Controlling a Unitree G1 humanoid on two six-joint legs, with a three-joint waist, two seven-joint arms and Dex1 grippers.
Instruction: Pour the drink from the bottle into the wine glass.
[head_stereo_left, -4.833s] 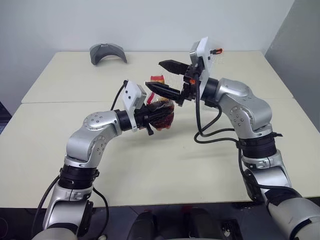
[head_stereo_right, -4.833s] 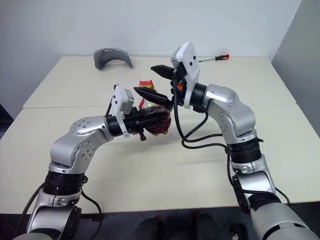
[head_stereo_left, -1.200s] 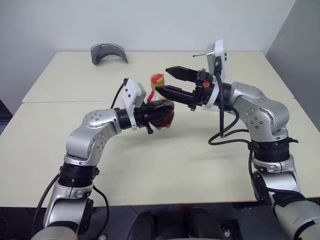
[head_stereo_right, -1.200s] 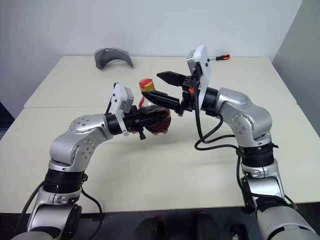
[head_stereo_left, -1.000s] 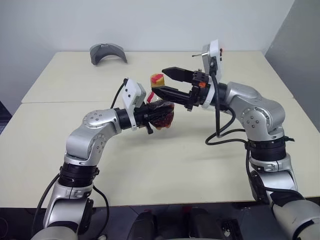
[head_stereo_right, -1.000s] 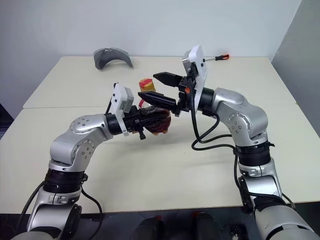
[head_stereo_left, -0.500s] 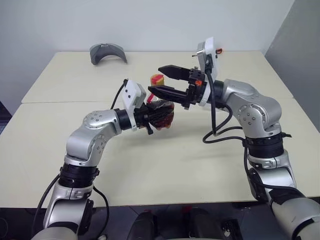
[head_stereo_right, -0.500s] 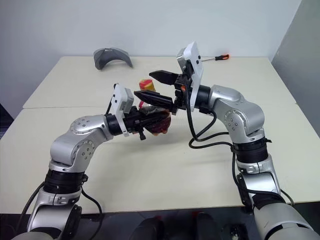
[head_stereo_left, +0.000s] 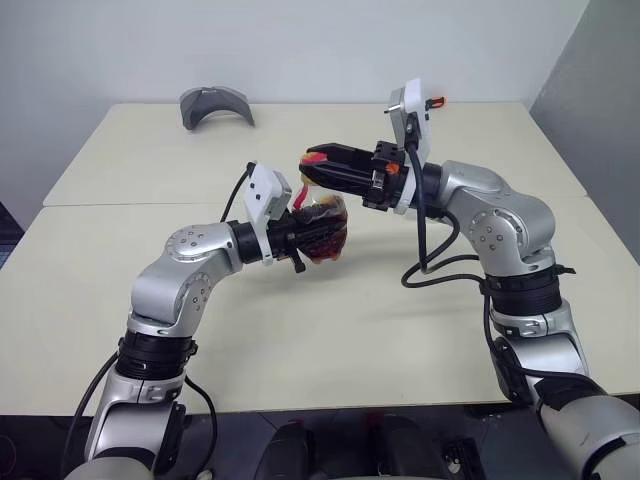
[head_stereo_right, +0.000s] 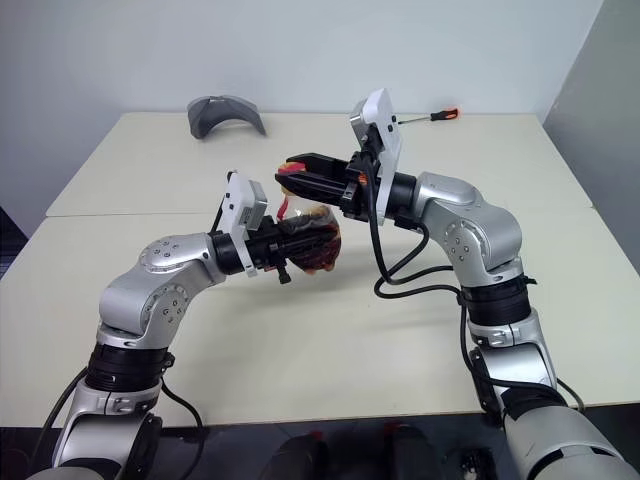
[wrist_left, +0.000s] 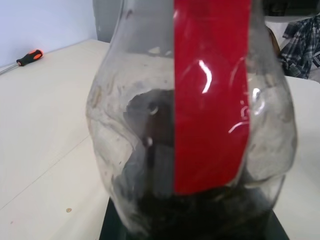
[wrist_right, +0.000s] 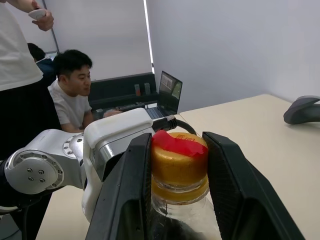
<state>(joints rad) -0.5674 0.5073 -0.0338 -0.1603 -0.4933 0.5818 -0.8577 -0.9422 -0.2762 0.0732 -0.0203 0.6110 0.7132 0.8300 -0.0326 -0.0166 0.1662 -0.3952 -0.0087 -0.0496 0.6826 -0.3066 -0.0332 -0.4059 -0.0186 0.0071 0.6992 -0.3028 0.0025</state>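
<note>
My left gripper is shut on the bulbous body of the bottle and holds it upright above the middle of the table. The red label strip runs down its clear side, and the dark drink sits low in it. From the right, my right gripper reaches in level. Its two black fingers press either side of the yellow cap. The wine glass is out of view.
The cream table has a seam across its middle. A grey curved object lies at the back left, and a screwdriver with an orange handle at the back right. Beyond the table, people sit and stand by a laptop.
My right gripper has slid left over the bottle's top and closed its wide-open fingers onto the yellow cap. The left arm and the bottle have stayed put.
</note>
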